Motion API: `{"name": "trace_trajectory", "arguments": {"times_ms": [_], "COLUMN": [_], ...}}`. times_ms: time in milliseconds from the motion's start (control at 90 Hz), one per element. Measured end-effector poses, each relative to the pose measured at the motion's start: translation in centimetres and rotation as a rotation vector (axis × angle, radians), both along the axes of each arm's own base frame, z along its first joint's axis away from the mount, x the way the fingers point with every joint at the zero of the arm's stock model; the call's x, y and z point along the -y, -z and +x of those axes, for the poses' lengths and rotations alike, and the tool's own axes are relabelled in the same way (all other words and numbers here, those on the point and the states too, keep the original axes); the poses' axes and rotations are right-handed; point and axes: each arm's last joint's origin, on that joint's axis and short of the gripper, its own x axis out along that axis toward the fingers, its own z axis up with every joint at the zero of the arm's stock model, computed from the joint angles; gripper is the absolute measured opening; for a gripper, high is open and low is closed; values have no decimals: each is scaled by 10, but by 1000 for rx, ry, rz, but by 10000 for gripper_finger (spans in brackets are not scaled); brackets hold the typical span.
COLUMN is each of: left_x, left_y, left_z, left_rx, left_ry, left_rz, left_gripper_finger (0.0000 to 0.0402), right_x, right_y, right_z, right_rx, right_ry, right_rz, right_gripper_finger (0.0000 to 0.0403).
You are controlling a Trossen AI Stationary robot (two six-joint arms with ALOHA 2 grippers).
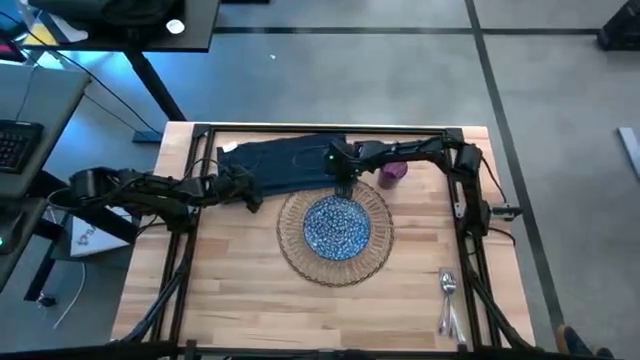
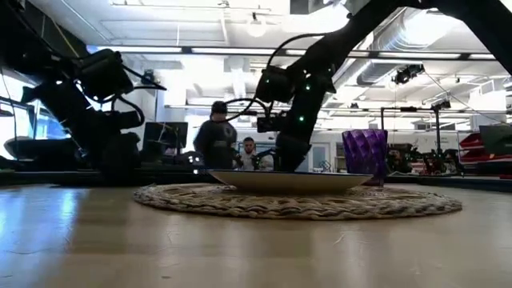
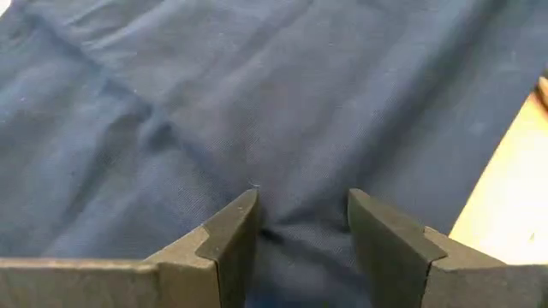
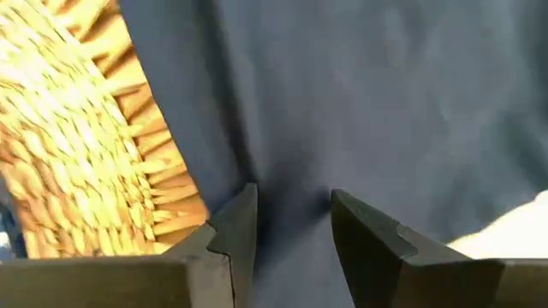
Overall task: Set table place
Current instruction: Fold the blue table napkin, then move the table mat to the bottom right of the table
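Note:
A dark navy napkin lies spread on the table at its far middle. Just in front of it sits the round wicker mat, with the blue-white speckled plate resting on it. A small purple cup stands to the right of the napkin. Silver cutlery lies near the table's right front. My left gripper is open over the napkin's near left part. My right gripper is open over its near right part, beside the mat's far rim. My left gripper holds its two fingers apart over the napkin, coming in low from the table's left. The cloth lies slack on the table. My right gripper holds its two fingers apart at the napkin, close to the wicker mat's rim, coming down from above. The cloth around it still lies on the table.
The cup stands close to my right arm. Bare wood stretches to the left of the mat and along the near edge. A black rail frame runs round the table. People show in the room beyond.

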Motion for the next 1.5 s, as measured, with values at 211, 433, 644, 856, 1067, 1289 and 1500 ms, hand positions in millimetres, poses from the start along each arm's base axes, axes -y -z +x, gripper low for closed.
{"name": "trace_trajectory", "arguments": {"times_ms": [211, 433, 644, 856, 1067, 1289, 1500], "left_x": [-2, -8, -14, -18, -17, -12, -8], "left_y": [-16, -40, -46, -49, -51, -56, -58], "left_z": [11, 27, 28, 24, 15, 4, -4], "left_rx": [82, 120, 126, 122, 85, 58, 44], "left_ry": [84, 163, 154, 155, 148, 135, 125], "left_rz": [-4, 94, 131, 139, 124, 97, 66], "left_gripper_finger": [163, 163, 163, 163, 163, 163, 163], "right_x": [4, -15, -40, -54, -77, -105, -126], "right_y": [-13, -21, -17, -15, -14, -12, -9], "right_z": [-1, 12, 20, 24, 25, 24, 13], "right_rx": [-21, 93, 80, 69, 37, -23, -151], "right_ry": [9, -75, -136, -152, -182, -191, -195], "right_rz": [-41, 137, 120, 128, 157, 188, 215], "right_gripper_finger": [119, 119, 119, 119, 119, 119, 119]}}
